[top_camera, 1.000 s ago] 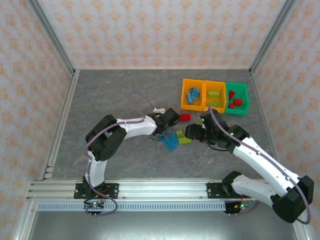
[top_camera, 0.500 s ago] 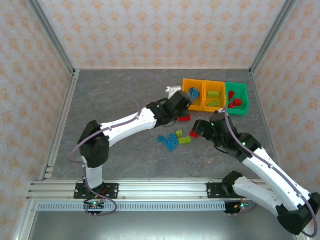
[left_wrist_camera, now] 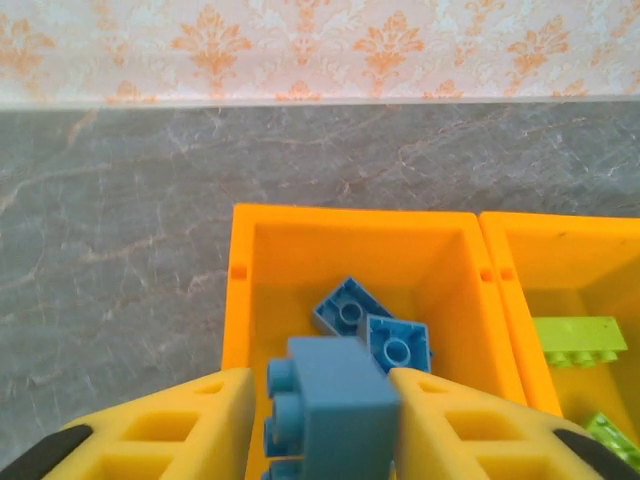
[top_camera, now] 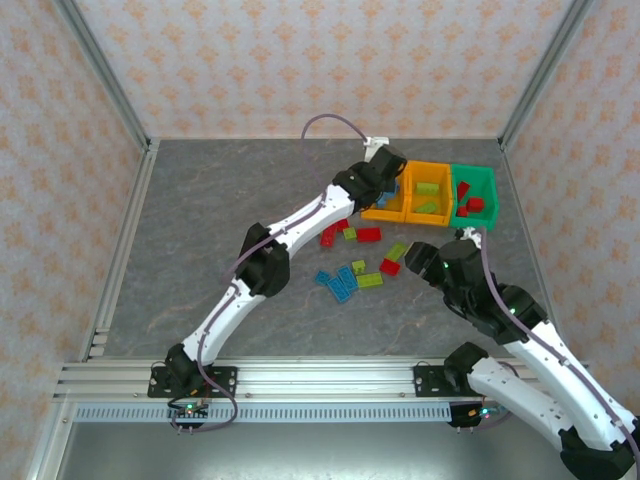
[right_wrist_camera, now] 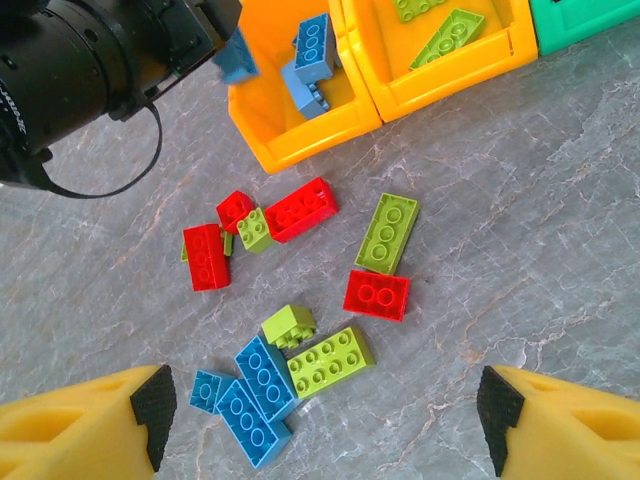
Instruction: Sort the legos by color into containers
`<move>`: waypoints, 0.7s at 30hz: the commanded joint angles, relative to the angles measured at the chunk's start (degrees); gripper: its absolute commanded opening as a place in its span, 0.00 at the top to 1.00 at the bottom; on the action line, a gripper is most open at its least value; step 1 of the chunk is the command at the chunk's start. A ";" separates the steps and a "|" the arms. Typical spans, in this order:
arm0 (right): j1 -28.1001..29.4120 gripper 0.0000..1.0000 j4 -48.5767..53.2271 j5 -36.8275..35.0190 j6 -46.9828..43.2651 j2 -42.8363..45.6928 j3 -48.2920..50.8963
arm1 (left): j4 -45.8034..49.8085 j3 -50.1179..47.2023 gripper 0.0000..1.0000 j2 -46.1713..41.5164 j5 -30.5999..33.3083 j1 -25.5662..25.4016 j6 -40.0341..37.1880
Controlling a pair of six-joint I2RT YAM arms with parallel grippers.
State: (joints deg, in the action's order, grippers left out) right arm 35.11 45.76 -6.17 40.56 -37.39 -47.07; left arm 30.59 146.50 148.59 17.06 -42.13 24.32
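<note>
My left gripper (left_wrist_camera: 325, 400) is shut on a blue brick (left_wrist_camera: 335, 405) and hangs over the left orange bin (left_wrist_camera: 350, 215), where two blue bricks (left_wrist_camera: 372, 325) lie. From above, the left gripper (top_camera: 385, 180) sits over that bin (top_camera: 385, 214). My right gripper (right_wrist_camera: 325, 400) is wide open and empty above the loose pile: blue bricks (right_wrist_camera: 262, 378), lime bricks (right_wrist_camera: 325, 362) and red bricks (right_wrist_camera: 376, 294). In the top view the right gripper (top_camera: 425, 262) is just right of the pile (top_camera: 352, 262). The middle orange bin (top_camera: 430, 213) holds lime bricks; the green bin (top_camera: 490, 200) holds red ones.
The three bins stand in a row at the back right, close to the right wall. The left arm stretches diagonally across the table, passing just left of the pile. Open grey floor lies to the left and front of the bricks.
My left arm has swung from the pile up to the left orange bin, carrying the blue brick. The right gripper has drawn back to the right of the pile.
</note>
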 commanded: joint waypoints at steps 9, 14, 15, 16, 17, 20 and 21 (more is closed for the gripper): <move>0.20 0.18 -2.23 -1.88 1.01 -2.88 2.44 | -7.58 -27.77 0.57 -28.67 -3.19 -3.07 -1.57; 0.12 0.17 -5.05 0.49 -0.37 -9.04 2.24 | -19.47 -59.87 0.57 -54.09 -1.56 -7.16 -1.79; 0.14 0.16 -6.08 1.59 -0.80 -11.03 2.26 | -20.93 -66.33 0.57 -59.18 -0.83 -8.08 -2.18; 0.07 0.16 -7.21 2.64 -1.16 -13.27 2.24 | -22.66 -72.16 0.57 -64.01 -0.35 -9.04 -2.72; 0.06 0.16 -8.07 3.50 -1.40 -15.09 2.24 | -23.67 -77.07 0.57 -67.78 -0.80 -9.61 -3.36; -0.04 0.15 -10.74 4.25 -1.78 -22.42 1.90 | -24.56 -90.70 0.54 -79.07 -6.77 -9.91 -7.32; -0.33 0.14 -11.75 3.64 -1.68 -25.01 1.98 | -23.84 -94.15 0.52 -82.48 -9.71 -9.91 -9.74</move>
State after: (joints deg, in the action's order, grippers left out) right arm 35.09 37.71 -2.81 39.94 -58.57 -45.21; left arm 8.29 60.25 69.54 12.05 -52.45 19.99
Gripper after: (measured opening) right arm 0.854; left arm 0.469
